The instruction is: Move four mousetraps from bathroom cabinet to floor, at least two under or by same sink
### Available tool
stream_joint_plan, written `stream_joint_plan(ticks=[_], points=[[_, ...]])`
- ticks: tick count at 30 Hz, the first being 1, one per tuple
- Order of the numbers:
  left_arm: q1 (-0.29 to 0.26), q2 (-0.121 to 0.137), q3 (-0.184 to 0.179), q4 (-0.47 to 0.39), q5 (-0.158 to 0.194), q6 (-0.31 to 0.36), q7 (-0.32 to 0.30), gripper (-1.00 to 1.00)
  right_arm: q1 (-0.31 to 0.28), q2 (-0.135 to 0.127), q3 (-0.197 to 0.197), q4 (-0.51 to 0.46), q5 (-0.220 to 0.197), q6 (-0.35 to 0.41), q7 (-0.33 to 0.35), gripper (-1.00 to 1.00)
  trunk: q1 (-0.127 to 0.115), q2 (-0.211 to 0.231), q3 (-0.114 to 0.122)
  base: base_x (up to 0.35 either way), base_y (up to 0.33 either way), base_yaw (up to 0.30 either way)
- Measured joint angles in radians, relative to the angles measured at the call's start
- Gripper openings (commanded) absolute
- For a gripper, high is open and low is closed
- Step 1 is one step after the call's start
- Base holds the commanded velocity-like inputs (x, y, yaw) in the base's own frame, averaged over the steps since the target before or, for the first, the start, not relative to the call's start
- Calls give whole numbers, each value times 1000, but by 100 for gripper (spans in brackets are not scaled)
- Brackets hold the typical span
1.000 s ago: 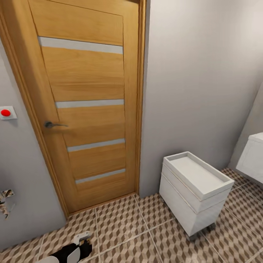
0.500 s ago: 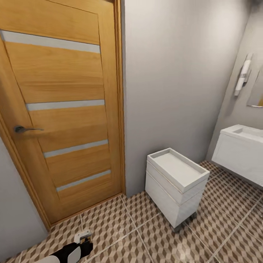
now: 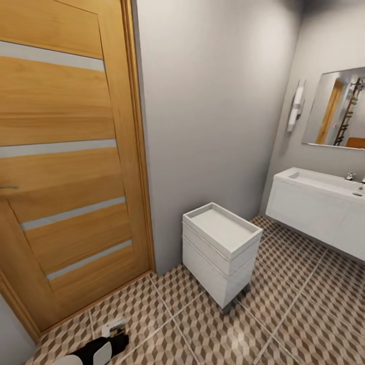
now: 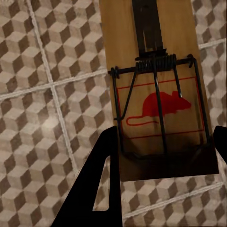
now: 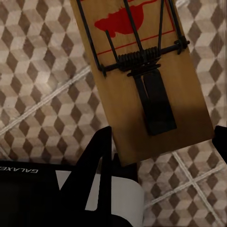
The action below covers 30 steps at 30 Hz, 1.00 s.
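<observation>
In the left wrist view a wooden mousetrap (image 4: 156, 94) with a red mouse print and a wire spring sits between two black fingers (image 4: 101, 179), my left gripper (image 4: 163, 156) shut on it above the cube-patterned bathroom floor (image 4: 42, 118). My right gripper (image 5: 161, 151) is likewise shut on a second mousetrap (image 5: 142, 80) over the same tiles. In the head view the left gripper (image 3: 109, 339) shows at the bottom left edge with a pale piece at its tip. The cabinet (image 3: 220, 230), a white drawer unit with a shallow tray top, stands mid-floor by the wall. The cabinet is in view.
A tall wooden door (image 3: 61, 162) fills the left of the head view. At the right wall hang a white basin unit with a tap (image 3: 319, 203) and a mirror (image 3: 334, 109). Tiled floor (image 3: 284, 314) stretches between the two white units.
The whole head view has swung to the right: the door has slid left and the mirror and wall basin have come into view. Both grippers keep their mousetraps.
</observation>
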Motion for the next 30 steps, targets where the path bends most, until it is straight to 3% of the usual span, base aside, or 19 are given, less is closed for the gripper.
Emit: stream_joint_plan(ticks=[5,10,30], points=[[0,-2,1,-4,-3,-7,-2,-100,0,0,0,0,1,0,2,-100,0,0,0,0,0,-300],[0,-48,1,-5,-4,-12,-3,-100,0,-1,0,1,1,0,9,-100,0,0,0,0,0,-300],[0,-49,-5,-4,-8,7,-2,-100,0,-1,-2,1,0,0,9,-100,0,0,0,0,0,-300]])
